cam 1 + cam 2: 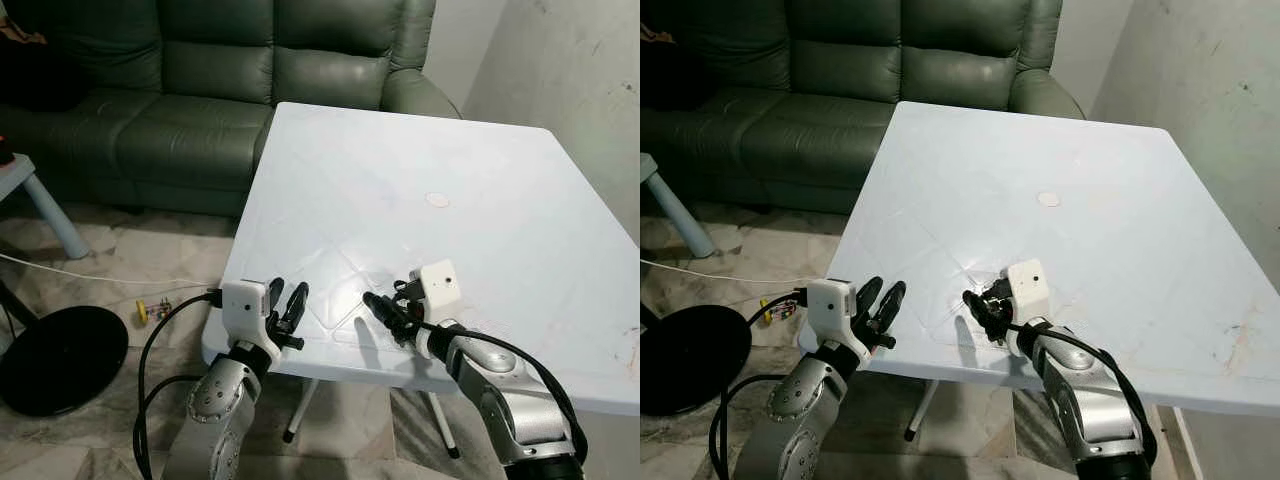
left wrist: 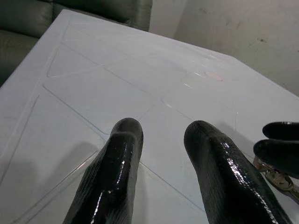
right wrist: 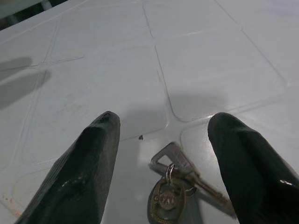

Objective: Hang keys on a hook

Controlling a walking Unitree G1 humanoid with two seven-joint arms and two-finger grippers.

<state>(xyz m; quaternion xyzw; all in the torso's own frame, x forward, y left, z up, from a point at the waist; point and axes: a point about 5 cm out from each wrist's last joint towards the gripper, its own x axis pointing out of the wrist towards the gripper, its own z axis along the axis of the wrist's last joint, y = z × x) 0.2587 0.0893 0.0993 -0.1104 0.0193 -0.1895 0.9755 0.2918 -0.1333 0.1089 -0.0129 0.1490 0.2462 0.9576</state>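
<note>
One bunch of keys [image 3: 180, 179], two keys and one fob on a ring, is seen lying flat on the white tabletop [image 1: 400, 170] near its 6 o'clock edge, between the spread fingers of the right tool [image 3: 161, 158], untouched. The left tool [image 1: 283, 303] is held spread at about 9 o'clock of the keys, over the same edge, gripping nothing. One green sofa [image 1: 200, 70] is seen at 12 o'clock beyond the tabletop, one black round base [image 1: 60, 355] on the floor.

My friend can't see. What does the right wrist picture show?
A bunch of keys lies on a white table, between the two open black fingers of the right gripper, which hovers just above them.
</note>
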